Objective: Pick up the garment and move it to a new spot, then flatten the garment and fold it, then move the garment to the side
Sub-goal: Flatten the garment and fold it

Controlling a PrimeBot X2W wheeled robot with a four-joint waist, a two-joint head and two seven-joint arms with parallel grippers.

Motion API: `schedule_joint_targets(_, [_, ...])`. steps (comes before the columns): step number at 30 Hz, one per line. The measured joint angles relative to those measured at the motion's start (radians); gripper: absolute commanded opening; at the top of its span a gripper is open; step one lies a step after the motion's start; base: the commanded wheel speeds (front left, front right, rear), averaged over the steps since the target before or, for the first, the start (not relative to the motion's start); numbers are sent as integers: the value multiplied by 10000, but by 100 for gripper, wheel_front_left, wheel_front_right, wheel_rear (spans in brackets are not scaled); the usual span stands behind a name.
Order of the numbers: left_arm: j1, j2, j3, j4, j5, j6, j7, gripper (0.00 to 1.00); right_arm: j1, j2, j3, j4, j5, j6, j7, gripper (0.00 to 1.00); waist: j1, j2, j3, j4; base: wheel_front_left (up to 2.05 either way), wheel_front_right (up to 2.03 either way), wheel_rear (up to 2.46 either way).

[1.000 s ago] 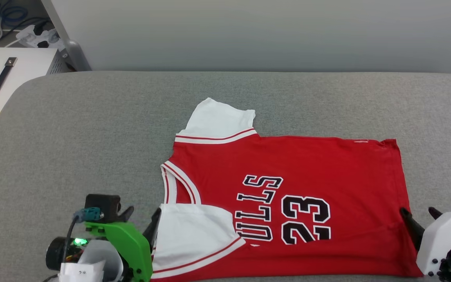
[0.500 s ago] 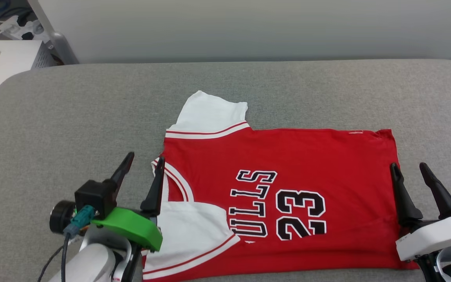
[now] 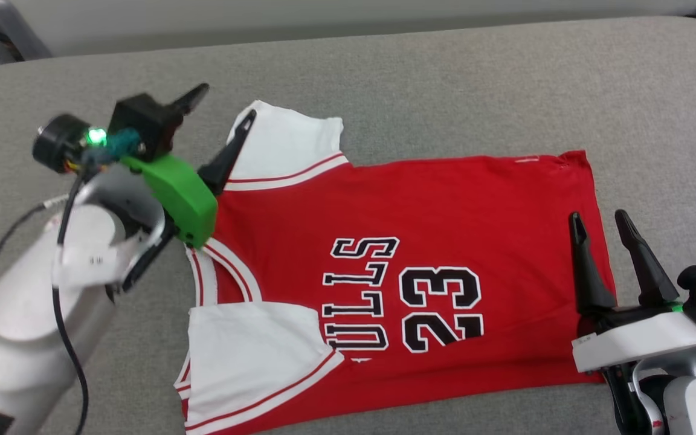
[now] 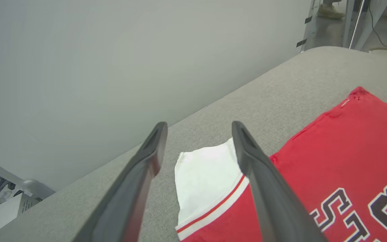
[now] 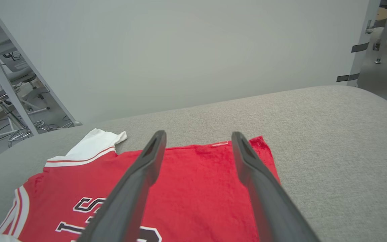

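1. The garment (image 3: 432, 199) lies spread out on a grey padded surface (image 3: 444, 84). Its collar end is toward the robot's left and its hem toward the robot's right.
2. It is a red shirt with white sleeves edged in red and white stripes.
3. The far sleeve (image 3: 290, 145) sticks out flat onto the grey surface.
4. The near sleeve (image 3: 245, 350) is folded in over the red body and covers the start of the black lettering (image 3: 408, 296), which reads "ULLS 23".
5. The left gripper (image 3: 225, 103) is at the far sleeve, its two fingers spread apart and holding nothing.
6. In the left wrist view this gripper (image 4: 199, 123) has one finger across the sleeve's striped edge and the other over bare grey surface. Neither finger touches the cloth.
7. The right gripper (image 3: 598, 215) is at the hem, also spread apart and empty.
8. One of its fingers is over the red cloth, and the other is just beside the hem edge, over grey surface.
9. In the right wrist view the gripper (image 5: 198, 132) points along the shirt (image 5: 197, 188) toward a plain pale wall (image 5: 180, 50).
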Motion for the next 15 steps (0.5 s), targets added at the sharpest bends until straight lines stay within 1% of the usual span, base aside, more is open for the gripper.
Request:
schedule_joint_targets(3, [-1201, 184, -334, 744, -123, -345, 1354, 100, -216, 27, 180, 96, -42, 0, -159, 100, 0, 0, 334, -242, 0, 0, 0])
schedule_joint_targets(5, [-1897, 219, -512, 1302, -479, -454, 2324, 100, -365, 52, 291, 151, -42, 0, -232, 100, 0, 0, 545, -407, 0, 0, 0])
schedule_joint_targets(8, [-2785, 299, -830, 2144, -1156, -510, 3975, 100, -577, 105, 477, 222, -54, 0, -313, 100, 0, 0, 880, -689, 0, 0, 0])
schedule_joint_targets(11, [-3483, 416, -1099, 2811, -1716, -539, 5313, 100, -694, 174, 650, 282, -127, 0, -320, 100, 1, 0, 1212, -929, 0, 0, 0])
schedule_joint_targets(14, [-3961, 499, -1369, 3358, -2263, -539, 6475, 100, -857, 207, 853, 305, -153, 0, -407, 100, 1, 0, 1528, -1150, 0, 0, 0])
schedule_joint_targets(15, [-4067, 512, -1400, 3513, -2389, -539, 6688, 100, -901, 211, 901, 303, -171, 0, -412, 100, 1, 0, 1613, -1211, 0, 0, 0])
